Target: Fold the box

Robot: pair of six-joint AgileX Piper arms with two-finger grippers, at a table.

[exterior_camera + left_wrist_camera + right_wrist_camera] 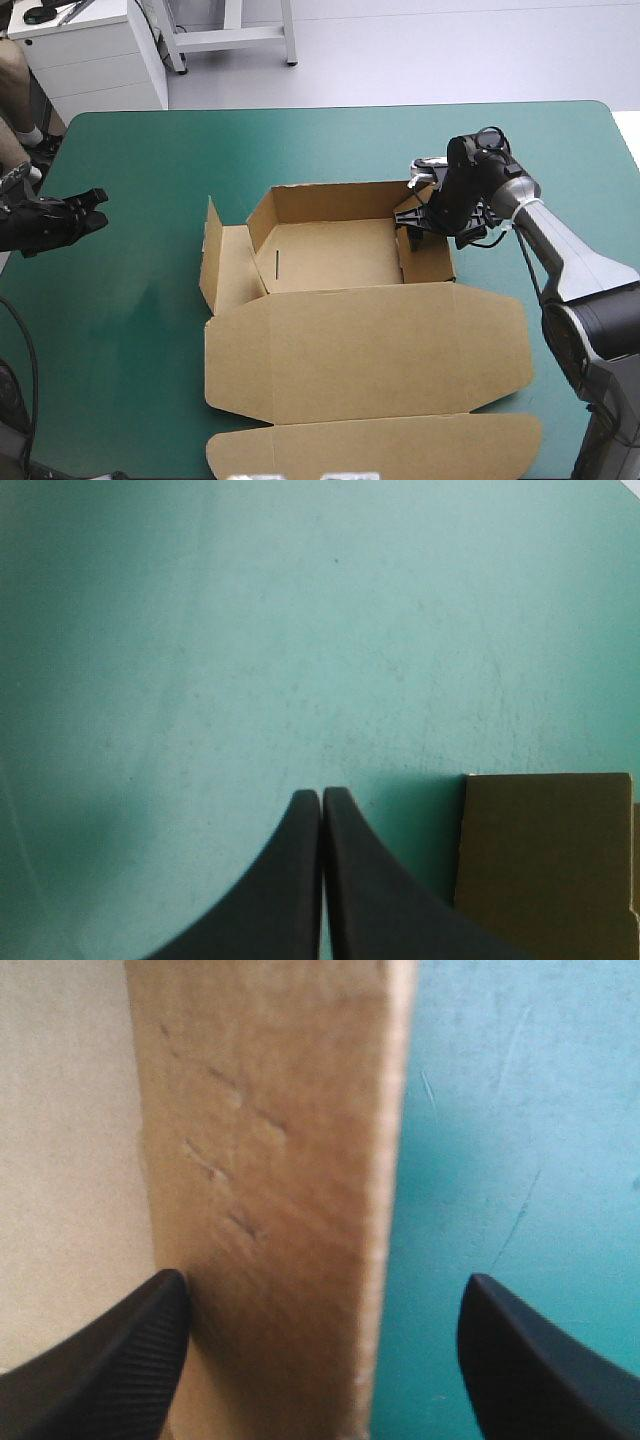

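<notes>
High view. Surface: table under a teal-green cover (130,330).
- Item: the box (370,350), a cut sheet of brown board, at the table's middle. Its far part is raised into an open tray, and the broad lid (380,345) lies flat toward the near edge.
- The left side flap (222,268) stands loosely outward, not tucked.
- The right gripper (425,225), with two broad black fins, sits at the tray's right wall near the far right corner.
- The left gripper (85,210) hangs by the table's left edge, well apart from the box.

Left wrist view. The teal-green cover fills the field.
- The left gripper's fingers (300,880) are pressed together in one pointed arch, with nothing between them.
- A squared corner of the box's board shows just beside the gripper, not touching it.

Right wrist view. The right wall (270,1160) stands edge-on between the fingers.
- The right gripper's fingers are spread wide and released — one fin (120,1350) on the tray's inner side at the wall's face, the other over the bare cover outside, clear of the board.
</notes>
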